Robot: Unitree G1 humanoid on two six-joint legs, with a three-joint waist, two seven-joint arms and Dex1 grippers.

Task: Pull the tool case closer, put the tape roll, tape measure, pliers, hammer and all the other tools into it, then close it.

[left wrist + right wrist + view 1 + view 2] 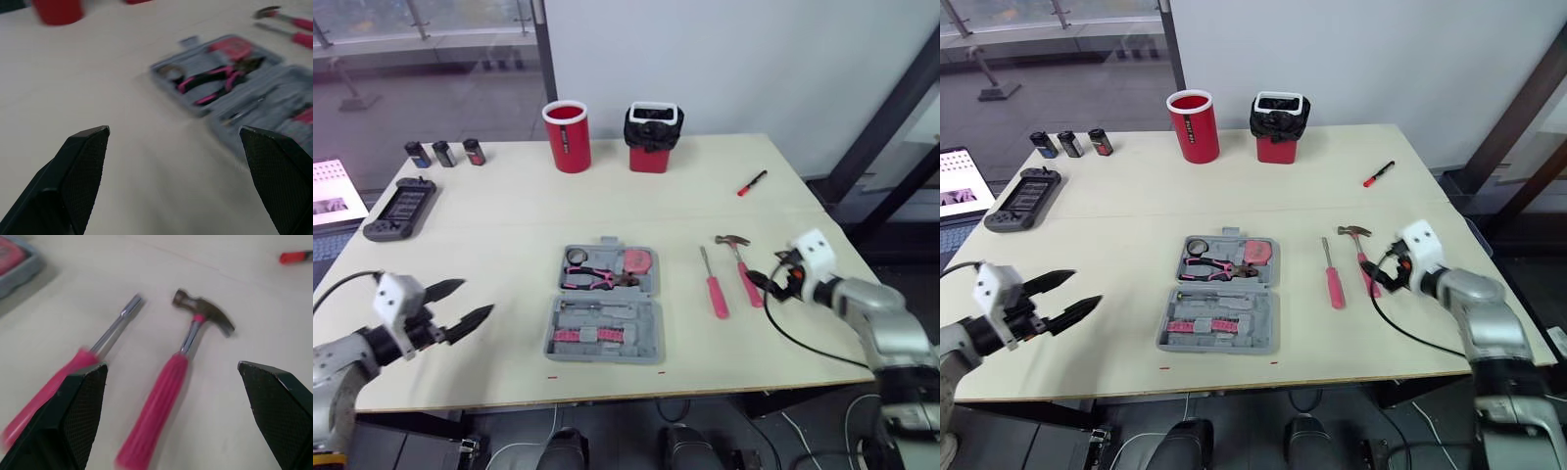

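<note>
Hovering over hammer (744,274) at 3 o'clock of tool case (649,315), right gripper (770,284) spread wide, apparently to straddle pink handle; left gripper (476,298), likewise spread, at 9 o'clock.

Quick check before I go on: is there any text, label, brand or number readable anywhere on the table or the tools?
No text can be read.
small dark containers: labels too small to read.
laptop screen: content too small to read.
tool case and hammer: no markings visible.
</note>
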